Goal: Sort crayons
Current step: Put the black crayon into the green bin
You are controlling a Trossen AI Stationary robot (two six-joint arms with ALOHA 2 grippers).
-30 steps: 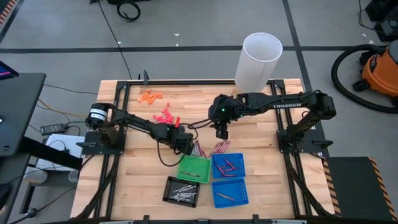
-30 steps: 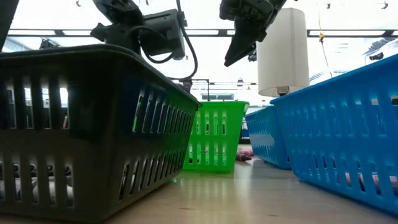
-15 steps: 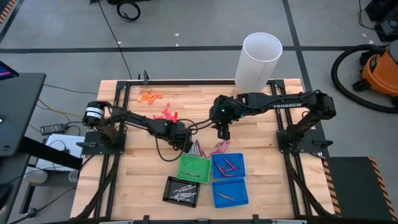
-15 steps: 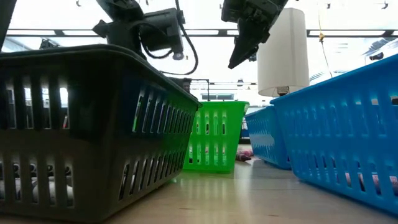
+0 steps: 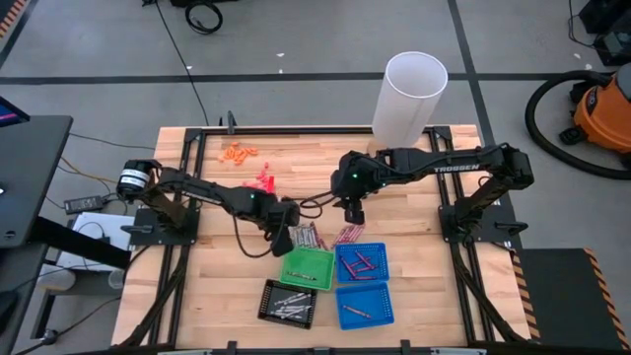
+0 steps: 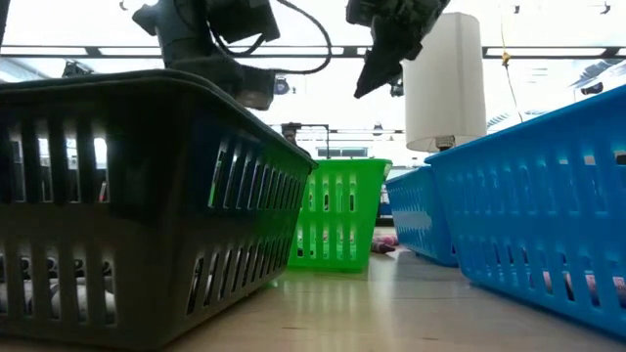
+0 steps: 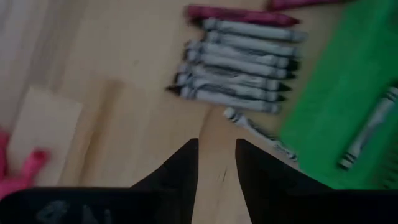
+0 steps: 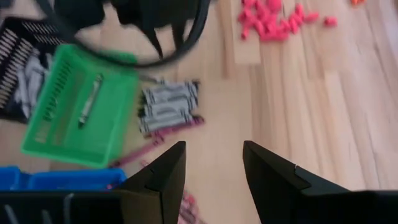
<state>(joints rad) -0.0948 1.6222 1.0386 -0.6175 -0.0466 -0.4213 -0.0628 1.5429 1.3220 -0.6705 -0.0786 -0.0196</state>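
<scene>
A bundle of grey crayons (image 5: 310,237) and some maroon crayons (image 5: 346,235) lie on the table just beyond the green tray (image 5: 309,267). In the left wrist view the grey crayons (image 7: 236,62) lie side by side, with one loose grey crayon (image 7: 258,130) beside the tray and a maroon one (image 7: 239,15) behind. My left gripper (image 5: 288,239) is open and hangs just left of the grey bundle, touching nothing. My right gripper (image 5: 352,214) is open above the table beyond the maroon crayons, its fingers (image 8: 168,165) empty.
The green tray (image 8: 81,118) holds one grey crayon (image 8: 90,99). Two blue trays (image 5: 362,262) (image 5: 363,304) hold maroon crayons, and a black tray (image 5: 288,302) holds grey ones. Coral-pink bits (image 5: 262,180), orange bits (image 5: 238,152) and a white cylinder (image 5: 409,97) are farther back.
My left gripper has risen a little and now hangs beside the grey crayon bundle; its arm has swung out to the left. The crayons and trays have not moved.
</scene>
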